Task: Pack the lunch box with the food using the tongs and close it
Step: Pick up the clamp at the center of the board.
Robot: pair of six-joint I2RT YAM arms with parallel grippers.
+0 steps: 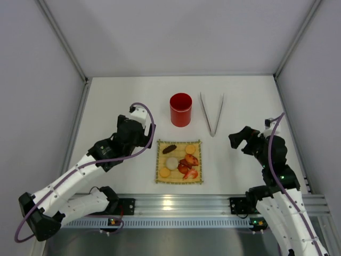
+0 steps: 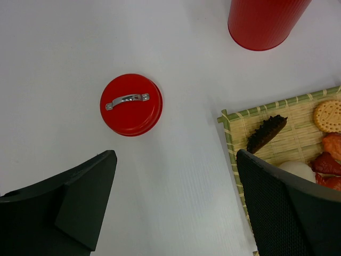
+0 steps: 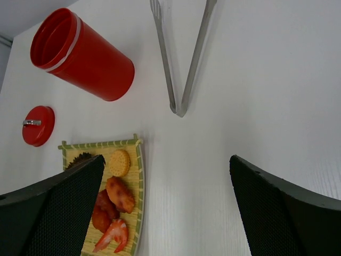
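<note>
The red lunch box [image 1: 180, 109] stands upright and open at mid-table, also in the left wrist view [image 2: 264, 21] and right wrist view [image 3: 80, 53]. Its red lid [image 2: 131, 104] with a silver handle lies flat to the left of it [image 3: 38, 125]; the left arm hides it from above. The silver tongs [image 1: 212, 113] lie right of the box [image 3: 181, 53]. The food [image 1: 181, 161] sits on a bamboo mat [image 1: 179, 180]: a dark brown piece [image 2: 265, 133], round orange crackers [image 3: 119, 162], a white piece [image 2: 295, 169], and red pieces [image 3: 113, 234]. Left gripper [image 2: 176, 160] hovers open near the lid. Right gripper [image 3: 166, 160] is open, right of the mat.
White walls enclose the table on three sides. An aluminium rail [image 1: 181, 202] with both arm bases runs along the near edge. The mat's left edge [image 2: 229, 144] lies under the left gripper's right finger.
</note>
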